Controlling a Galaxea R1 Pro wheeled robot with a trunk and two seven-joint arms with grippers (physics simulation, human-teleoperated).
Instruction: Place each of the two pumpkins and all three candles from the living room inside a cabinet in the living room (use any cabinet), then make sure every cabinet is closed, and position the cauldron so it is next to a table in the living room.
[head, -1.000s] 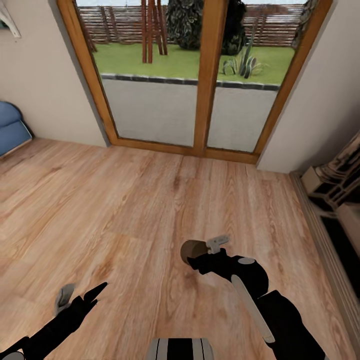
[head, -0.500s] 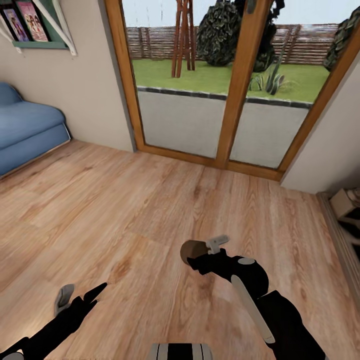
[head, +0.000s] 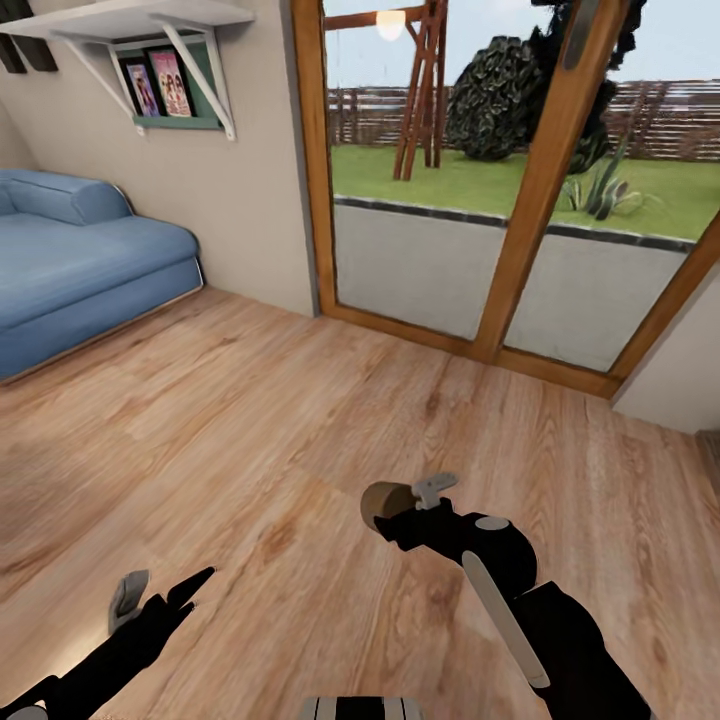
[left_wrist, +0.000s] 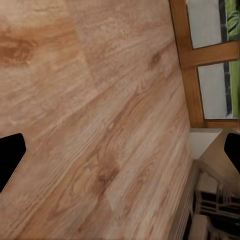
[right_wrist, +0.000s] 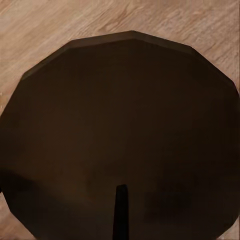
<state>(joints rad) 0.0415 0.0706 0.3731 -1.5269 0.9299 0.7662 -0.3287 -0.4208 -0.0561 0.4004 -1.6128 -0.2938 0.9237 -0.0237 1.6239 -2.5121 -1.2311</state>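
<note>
While the robot stands on open wood floor (head: 250, 440), a blue sofa (head: 80, 260) sits against the wall to the left, a white wall shelf (head: 150, 25) with small pictures under it hangs above, and a wood-framed glass door (head: 500, 200) to the garden faces it ahead; nothing lies on the boards between the arms and the door. The right gripper (head: 400, 505) is clamped on a candle (head: 383, 500), a tan-brown stub held out over the floor; in the right wrist view its round end (right_wrist: 120, 130) looms dark and many-sided, with one thin black finger (right_wrist: 120, 210) across it. The left gripper (head: 160, 595) hangs low with its fingers spread and nothing between them. A slatted unit (left_wrist: 210, 200) shows in the left wrist view beside the door. Against the earlier pictures the head view has swung left: the sofa and shelf have come in, the furniture at the right edge has gone, and both arms keep their pose
</note>
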